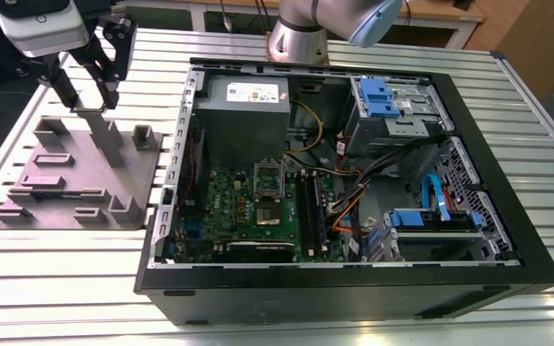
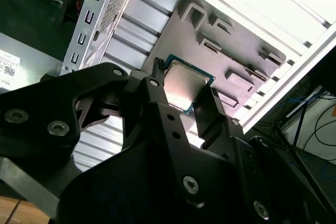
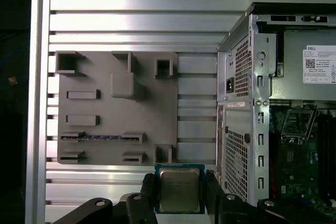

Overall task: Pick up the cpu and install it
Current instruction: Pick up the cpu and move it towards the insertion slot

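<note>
Aloft at the exterior view's left, my gripper [image 1: 89,97] holds the one cpu [image 3: 179,188] by two opposite edges. Its black fingers [image 3: 148,195] are drawn in narrow against the chip, and the chip's silver top faces the cameras in both wrist views. The chip hangs clear of every surface, over the near margin of the single grey fixture plate [image 1: 75,180], which carries several raised pockets and slots. One long slot has a dark strip [image 3: 100,137] lying in it.

At the exterior view's right of the plate stands one computer case [image 1: 537,277], its side panel off. It contains a green motherboard [image 1: 248,216] with a silver socket frame [image 1: 269,180], one grey power-supply box [image 1: 243,108], two blue drive brackets [image 1: 374,97] and a tangle of cables [image 1: 354,194].

A band of bare slatted worktop [image 1: 66,288] separates plate from case, so the two do not touch. The plate's outer side lies near the worktop's edge. The board lies open from above, walled on all four sides by the case.
</note>
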Available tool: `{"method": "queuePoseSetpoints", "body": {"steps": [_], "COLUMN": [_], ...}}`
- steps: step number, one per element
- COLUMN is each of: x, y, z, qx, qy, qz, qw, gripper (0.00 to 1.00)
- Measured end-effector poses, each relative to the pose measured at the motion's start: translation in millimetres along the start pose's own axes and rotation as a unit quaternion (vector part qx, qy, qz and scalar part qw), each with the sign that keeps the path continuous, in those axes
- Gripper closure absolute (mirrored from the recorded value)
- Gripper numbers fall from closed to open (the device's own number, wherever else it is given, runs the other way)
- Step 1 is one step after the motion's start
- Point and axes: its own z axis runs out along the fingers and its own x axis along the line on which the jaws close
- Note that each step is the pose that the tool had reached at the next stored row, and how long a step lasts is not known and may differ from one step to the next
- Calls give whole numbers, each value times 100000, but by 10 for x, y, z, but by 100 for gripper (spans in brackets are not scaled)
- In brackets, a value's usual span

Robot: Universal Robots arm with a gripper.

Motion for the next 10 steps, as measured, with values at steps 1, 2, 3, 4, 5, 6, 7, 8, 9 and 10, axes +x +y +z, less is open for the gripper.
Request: {"method": "queuePoseSetpoints", "body": {"steps": [1, 2, 3, 4, 5, 6, 7, 8, 9, 10], "x": [-114, -119, -126, -133, -139, -146, -153, -159, -166, -174], "y": [1, 1, 1, 1, 1, 1, 1, 1, 1, 1], "z": [2, 1, 1, 1, 1, 1, 1, 2, 1, 2], "qx": [-1, 0, 0, 2, -1, 0, 0, -2, 2, -2], "qy": [-3, 0, 1, 2, 0, 2, 1, -2, 2, -1], "qz": [0, -3, -3, -2, -1, 0, -1, -2, -1, -1], "qw": [100000, 100000, 100000, 100000, 100000, 100000, 100000, 100000, 100000, 100000], "gripper": [53, 53, 53, 53, 53, 53, 53, 53, 53, 53]}}
